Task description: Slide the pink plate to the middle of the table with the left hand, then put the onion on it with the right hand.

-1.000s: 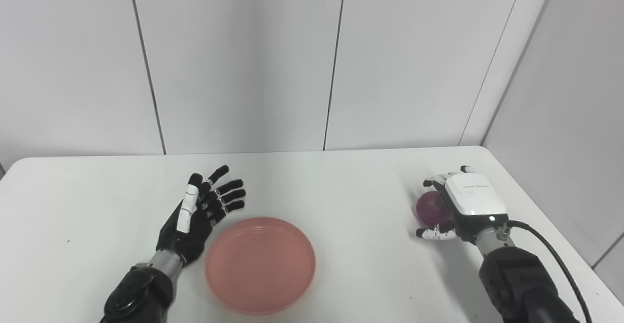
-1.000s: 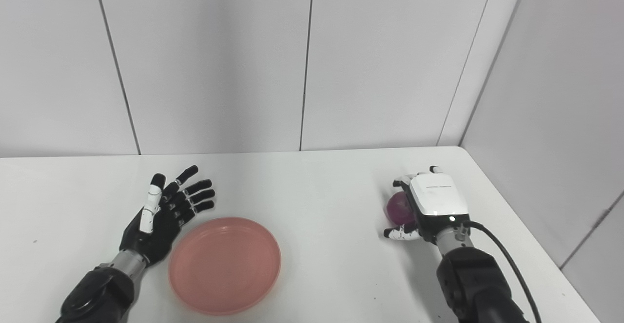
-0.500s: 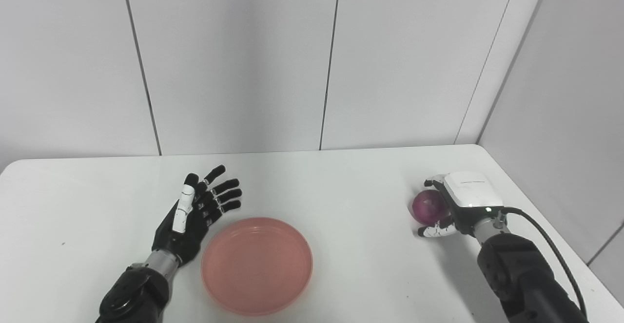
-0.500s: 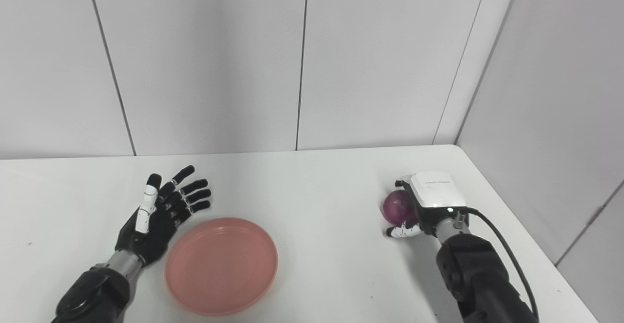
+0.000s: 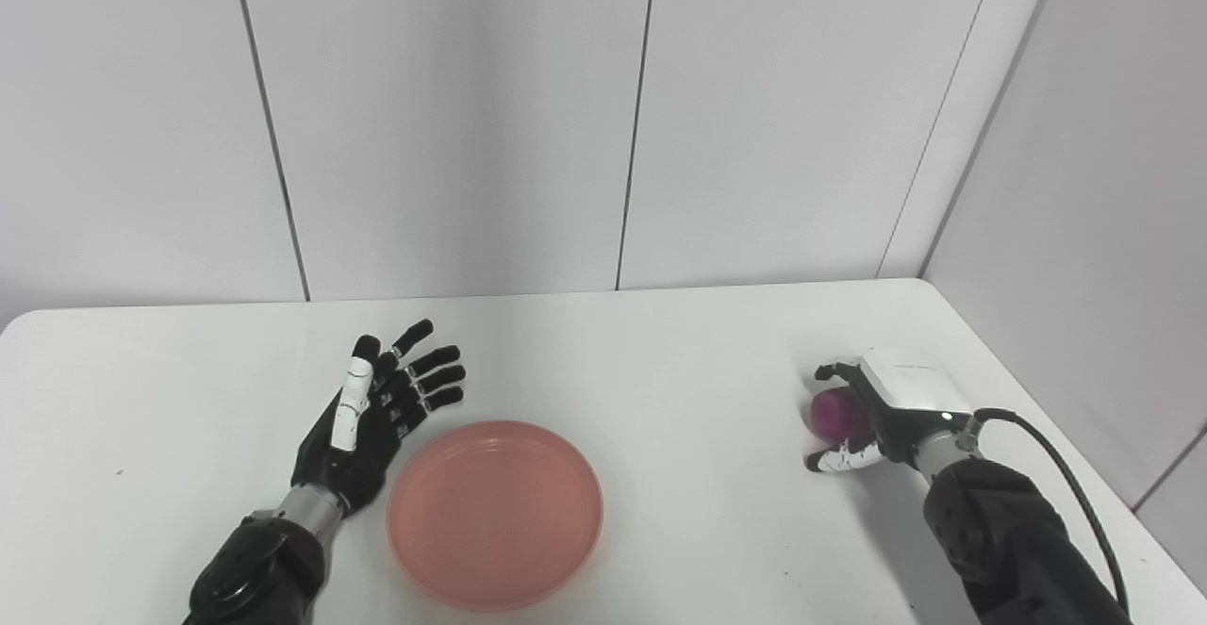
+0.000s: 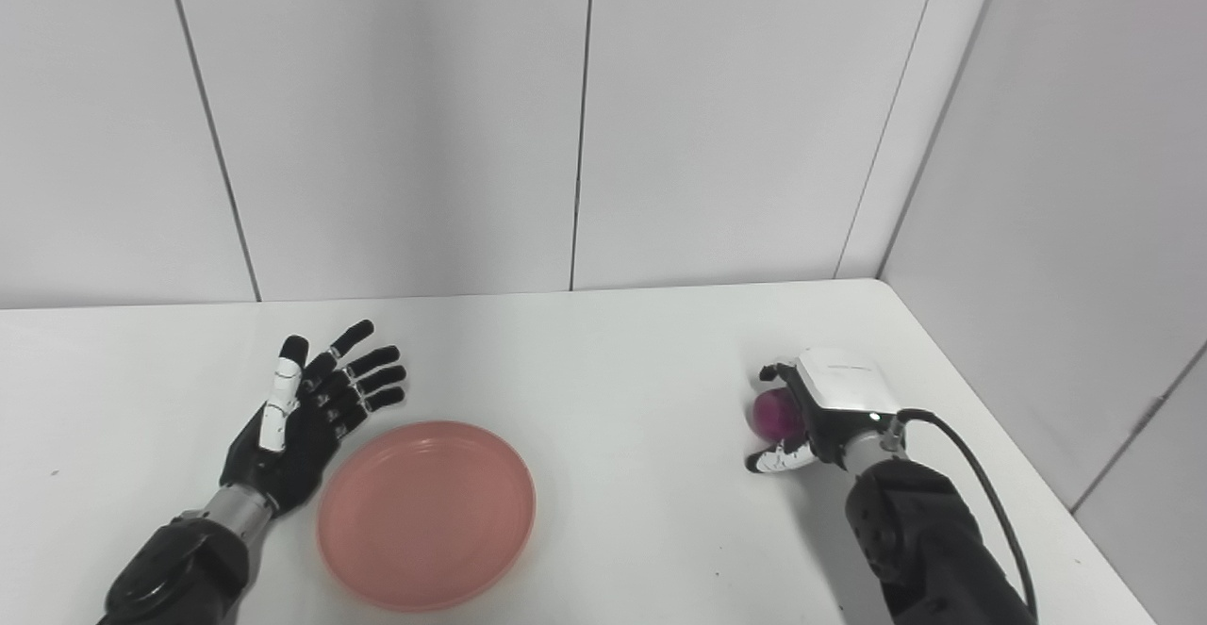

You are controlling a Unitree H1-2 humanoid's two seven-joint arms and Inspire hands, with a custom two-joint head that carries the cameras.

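Here, one pink plate (image 5: 495,514), one onion (image 5: 832,412).

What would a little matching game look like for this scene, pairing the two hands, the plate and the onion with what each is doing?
Things:
1. left hand
2. right hand
3. plate
4. onion

States:
A. purple, resting on the table's right side
B. open, fingers spread, beside the plate
C. pink, with nothing on it
D. closing around the onion

Pairs: 1-B, 2-D, 3-C, 4-A

Two head cameras, side by side, look down at the same white table (image 5: 660,352) and walls.
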